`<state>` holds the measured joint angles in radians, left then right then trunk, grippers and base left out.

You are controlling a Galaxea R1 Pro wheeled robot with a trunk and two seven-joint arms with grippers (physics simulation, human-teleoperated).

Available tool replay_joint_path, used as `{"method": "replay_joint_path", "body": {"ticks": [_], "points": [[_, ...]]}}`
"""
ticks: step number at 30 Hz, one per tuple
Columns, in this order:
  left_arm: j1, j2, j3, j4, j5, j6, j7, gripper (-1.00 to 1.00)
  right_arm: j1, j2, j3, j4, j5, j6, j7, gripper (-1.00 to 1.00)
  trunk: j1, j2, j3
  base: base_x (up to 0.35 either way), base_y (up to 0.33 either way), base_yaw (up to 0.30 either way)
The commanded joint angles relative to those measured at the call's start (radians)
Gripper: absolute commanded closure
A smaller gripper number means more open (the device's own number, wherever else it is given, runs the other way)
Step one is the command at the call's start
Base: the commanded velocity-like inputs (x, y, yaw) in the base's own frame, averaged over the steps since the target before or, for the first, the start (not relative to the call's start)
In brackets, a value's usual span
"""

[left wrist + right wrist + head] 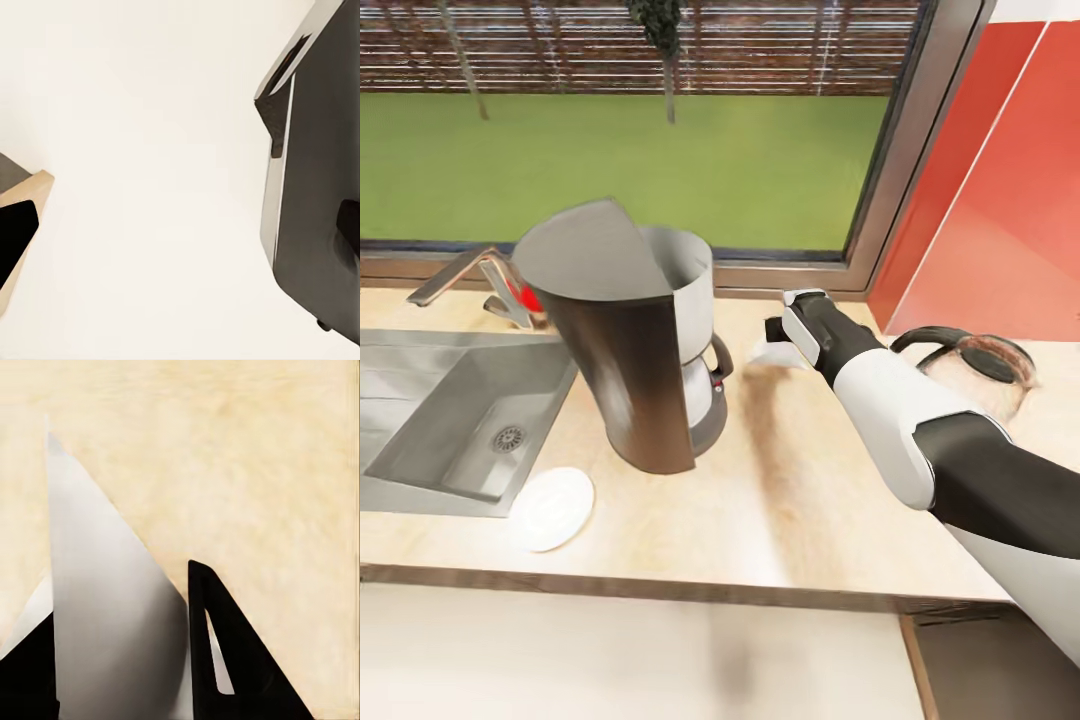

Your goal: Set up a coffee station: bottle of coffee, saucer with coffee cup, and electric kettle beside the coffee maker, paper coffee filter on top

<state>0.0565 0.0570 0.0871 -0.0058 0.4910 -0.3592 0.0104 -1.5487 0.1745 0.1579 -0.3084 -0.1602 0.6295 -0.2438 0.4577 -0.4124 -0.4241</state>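
Observation:
The tall dark grey coffee maker stands on the light wood countertop, beside the sink. A white saucer lies in front of it, near the counter's front edge. At the right stands the glass electric kettle with its black handle. My right gripper hovers over the counter between coffee maker and kettle. It is shut on the white paper coffee filter. In the right wrist view the filter sticks out as a cone, with the gripper pinching it between black fingers. The coffee cup and bottle of coffee are out of view.
A steel sink with a faucet takes up the counter's left part. A window runs behind the counter, and a red wall panel stands at the right. The left wrist view looks at a pale surface and a dark grey body.

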Motion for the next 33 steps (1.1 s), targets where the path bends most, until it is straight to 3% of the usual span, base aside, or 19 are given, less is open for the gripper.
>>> {"method": "replay_joint_path", "body": {"ticks": [1, 18, 33], "points": [[0.0, 0.0, 0.008, -0.001, -0.008, -0.003, 0.001, -1.0, -0.001, 0.0, 0.006, 0.0, -0.013, 0.003, -0.009, 1.0, 0.0, -0.002, -0.001, -0.324, -0.079, 0.0], [0.0, -0.001, 0.008, 0.0, -0.007, -0.004, 0.001, -1.0, -0.001, 0.0, 0.006, 0.0, -0.013, 0.006, -0.007, 1.0, 0.0, -0.002, -0.001, -0.315, -0.078, 0.0], [0.0, 0.0, 0.008, -0.001, -0.006, -0.002, 0.002, -1.0, -0.001, 0.0, 0.006, 0.0, -0.012, 0.013, -0.003, 1.0, -0.008, 0.012, 0.005, -0.025, -0.003, 0.0]]}}
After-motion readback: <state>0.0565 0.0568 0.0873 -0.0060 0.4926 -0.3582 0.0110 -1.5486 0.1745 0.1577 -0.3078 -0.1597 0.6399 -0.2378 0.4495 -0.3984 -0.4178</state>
